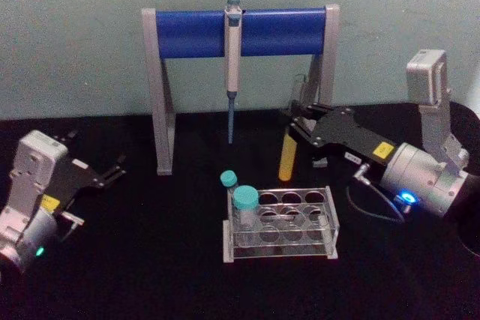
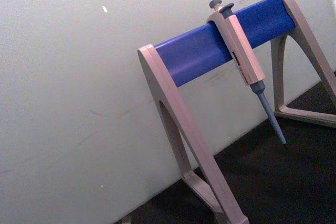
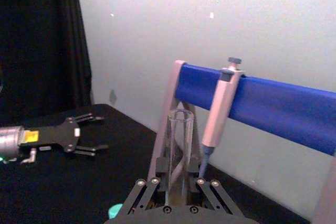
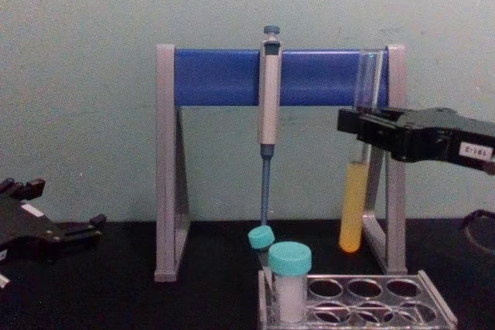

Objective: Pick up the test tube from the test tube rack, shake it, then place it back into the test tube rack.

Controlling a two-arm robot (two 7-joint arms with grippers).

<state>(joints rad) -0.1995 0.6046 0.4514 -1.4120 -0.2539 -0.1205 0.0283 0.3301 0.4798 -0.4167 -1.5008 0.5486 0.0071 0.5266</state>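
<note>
Right gripper [image 4: 362, 125] clamps the thin, uncapped clear glass test tube [image 4: 353, 206] above its yellow-orange liquid; the tube is probably light, slick and brittle. Left gripper [image 1: 112, 170] rests with fingers spread at the left edge of the black table [image 1: 150, 275].

Right arm up, left arm parked.
Black right gripper [image 1: 298, 119] reaches in level from the right, fingers clamped on an upright clear glass test tube [image 1: 286, 159]; black left gripper [image 1: 101, 174] sits low, fingers spread.
</note>
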